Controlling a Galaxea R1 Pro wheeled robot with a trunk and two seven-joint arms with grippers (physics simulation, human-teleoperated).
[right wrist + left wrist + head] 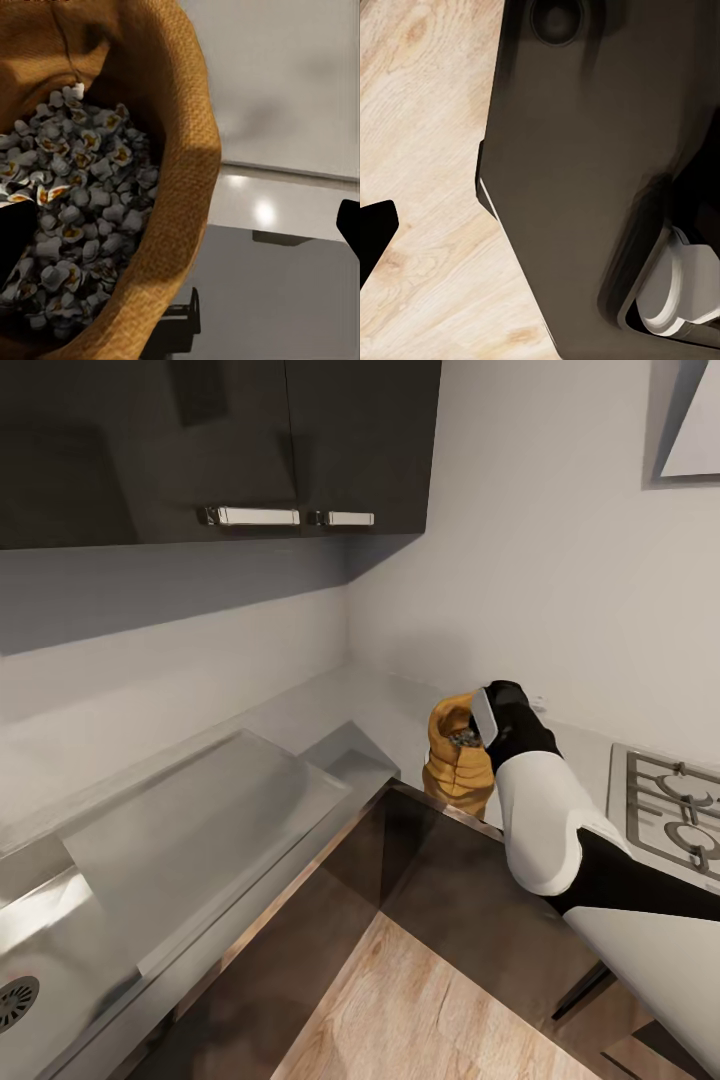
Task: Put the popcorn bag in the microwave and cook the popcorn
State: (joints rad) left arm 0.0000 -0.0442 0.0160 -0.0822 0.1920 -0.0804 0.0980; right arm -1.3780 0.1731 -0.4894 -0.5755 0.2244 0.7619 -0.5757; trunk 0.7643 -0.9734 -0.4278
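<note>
the kitchen had pale grey walls [560, 560], dark glossy upper cabinets [200, 440] with steel handles, and a light wood floor [420, 1010]. at far left of the head view a sink [40, 960] with a round drain sat in the grey steel worktop [330, 710], next to a smooth draining section. the worktop ran into the corner and turned right above dark cabinet fronts [470, 880]. the popcorn bag [458, 755], mustard-yellow and upright, stood on the worktop at its front edge, between the corner and the gas hob [670, 810]. the right end effector [487, 722] was at the bag's rim, one dark finger [483, 715] over the mouth. the right wrist view showed one dark finger inside the bag over the popcorn [75, 217] and the other [349, 225] outside, well apart, the bag wall [176, 150] between them; the jaws were spread around the rim, not pressed on it. the left wrist view showed wood floor [427, 150], a dark robot panel [585, 187] and one dark fingertip [375, 232]; whether the left end effector was apart or together could not be told.
</note>
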